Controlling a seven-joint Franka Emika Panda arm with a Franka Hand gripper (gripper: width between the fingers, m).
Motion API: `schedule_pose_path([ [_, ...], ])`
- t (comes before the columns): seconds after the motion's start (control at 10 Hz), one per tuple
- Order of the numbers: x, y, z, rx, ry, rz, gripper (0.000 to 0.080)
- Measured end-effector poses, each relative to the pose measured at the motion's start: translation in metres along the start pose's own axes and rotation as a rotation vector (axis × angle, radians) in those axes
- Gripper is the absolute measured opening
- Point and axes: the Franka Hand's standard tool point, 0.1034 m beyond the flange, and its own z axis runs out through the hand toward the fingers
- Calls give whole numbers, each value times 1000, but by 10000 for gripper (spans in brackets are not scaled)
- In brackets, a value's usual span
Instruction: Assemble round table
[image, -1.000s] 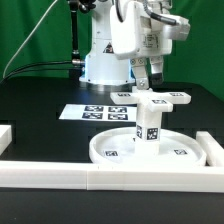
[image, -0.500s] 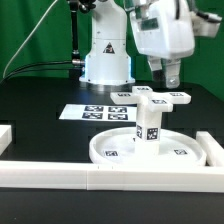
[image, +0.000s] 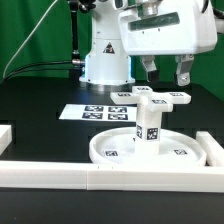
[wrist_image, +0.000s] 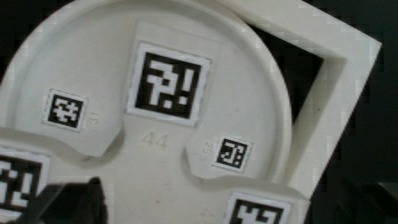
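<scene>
The large round disc (image: 112, 152) lies flat on the table near the front rail. The short leg (image: 148, 126) stands upright on its middle. The cross-shaped foot (image: 156, 98) sits on top of the leg. My gripper (image: 165, 72) hangs just above the foot, open and empty, with a finger on either side and neither touching it. The wrist view shows the foot (wrist_image: 169, 140) close up from above with its square tags. Two dark fingertips show at the edge of that view.
The marker board (image: 90, 112) lies on the black table behind the disc. Long white border rails run along the front (image: 100, 177), the exterior view's right (image: 214, 150) and left (image: 6, 136). The robot base (image: 105, 62) stands at the back.
The hand has turned about its wrist, so both fingers now face the exterior camera, and has shifted slightly right and up. The foot, leg and disc have not moved.
</scene>
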Motion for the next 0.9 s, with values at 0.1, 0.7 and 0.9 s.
schedule_pose_path([
  [0.1, -1, 1, 3, -26, 10, -110, 648],
  [0.7, -1, -5, -1, -60, 8, -506, 648],
  [0.9, 2, -4, -3, -83, 18, -750, 648],
])
